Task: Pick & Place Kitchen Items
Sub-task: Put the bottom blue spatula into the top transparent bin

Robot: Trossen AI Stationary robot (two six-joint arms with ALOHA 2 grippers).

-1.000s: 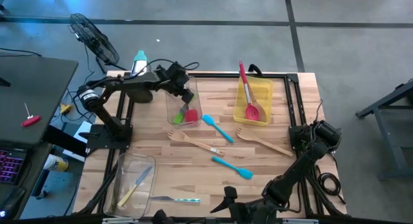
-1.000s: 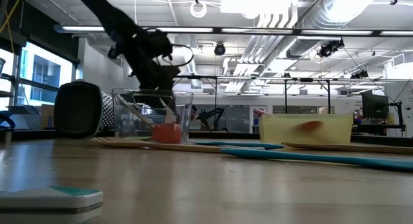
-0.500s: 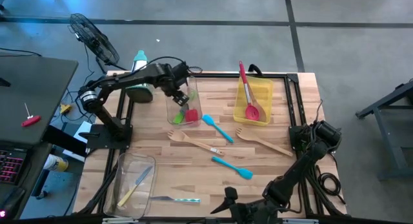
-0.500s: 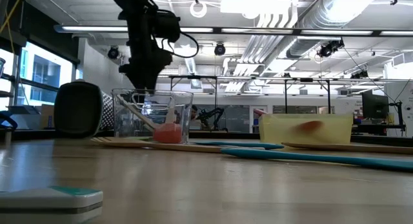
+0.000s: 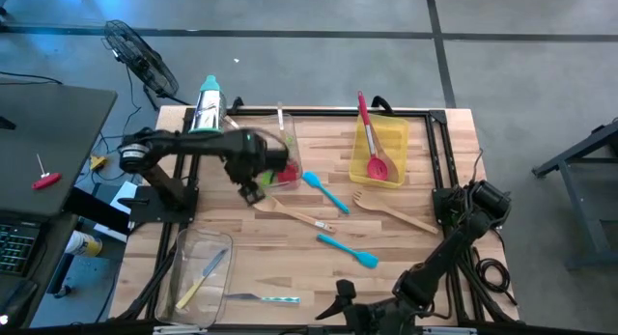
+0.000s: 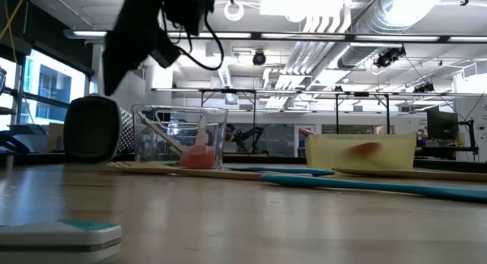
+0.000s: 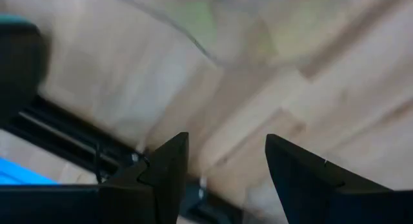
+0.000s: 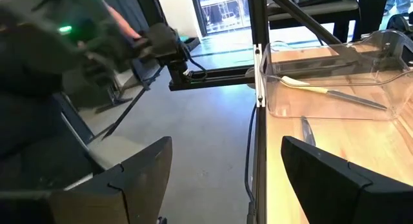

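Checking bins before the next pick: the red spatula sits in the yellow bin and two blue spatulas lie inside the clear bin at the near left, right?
Not quite. The red spatula is in the yellow bin, but the high view shows both blue spatulas lying on the bare table, outside the clear bin.

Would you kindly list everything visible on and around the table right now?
Clear bin: one, far left, holding red and green spatulas.
Yellow bin: one, far right, holding a red spatula.
Second clear bin: one, near left, holding a knife.
Blue spatulas: two, mid-table and nearer.
Wooden forks: two, centre and right.
Knife: one, near edge.
Grater: one, steel with teal top, far left corner.
Fan: one, black, on the floor.
Left gripper: open, beside the far clear bin.
Right gripper: open, parked at the near edge.
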